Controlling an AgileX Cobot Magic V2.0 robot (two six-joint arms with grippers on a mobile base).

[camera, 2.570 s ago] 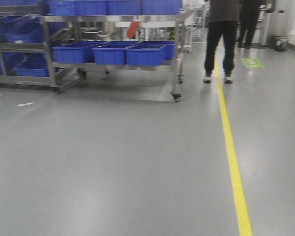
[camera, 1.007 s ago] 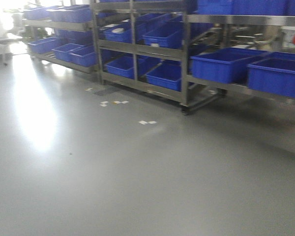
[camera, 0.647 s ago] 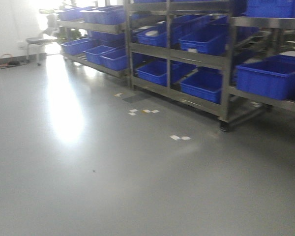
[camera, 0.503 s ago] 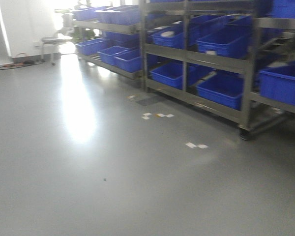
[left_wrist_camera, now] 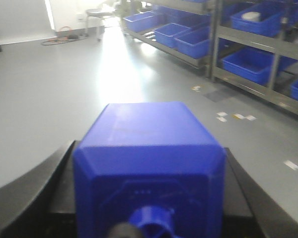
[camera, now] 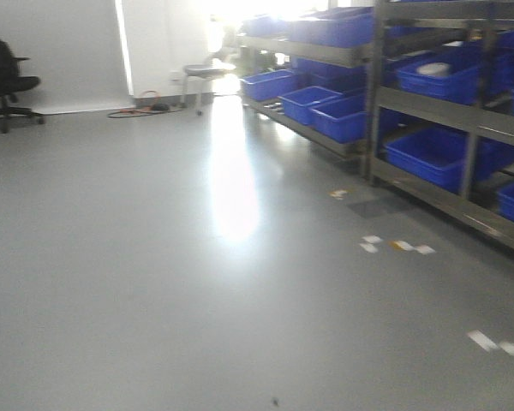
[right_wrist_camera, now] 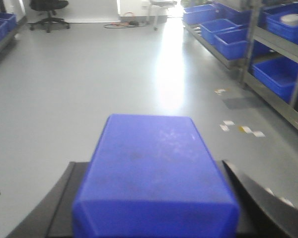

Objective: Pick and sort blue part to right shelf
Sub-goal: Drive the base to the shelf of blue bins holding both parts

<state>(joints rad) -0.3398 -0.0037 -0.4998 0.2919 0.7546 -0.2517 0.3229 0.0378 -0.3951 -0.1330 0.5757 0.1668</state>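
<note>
A broad grey floor (camera: 154, 257), glossy and streaked with window glare, lies open to the left and far back to a white wall. Along its right edge runs the right shelf (camera: 428, 106), a grey steel rack whose tiers carry deep blue bins (camera: 437, 154); its foot rail borders the open floor. Each arm carries a load above the floor. The left tool (left_wrist_camera: 149, 148) is clenched on a blue part (left_wrist_camera: 149, 178), a boxy moulding with chamfered corners, a recessed near face and a round boss low on that face. The right tool (right_wrist_camera: 148, 163) is clamped on a second blue part (right_wrist_camera: 151, 198), smooth-topped, faintly scuffed, with bevelled corners. Black fingers (left_wrist_camera: 39, 193) flank each block. A black office chair (camera: 4, 81) and a stool (camera: 207, 73) stand by the far wall. Small tape marks (camera: 398, 246) dot the floor near the rack.
</note>
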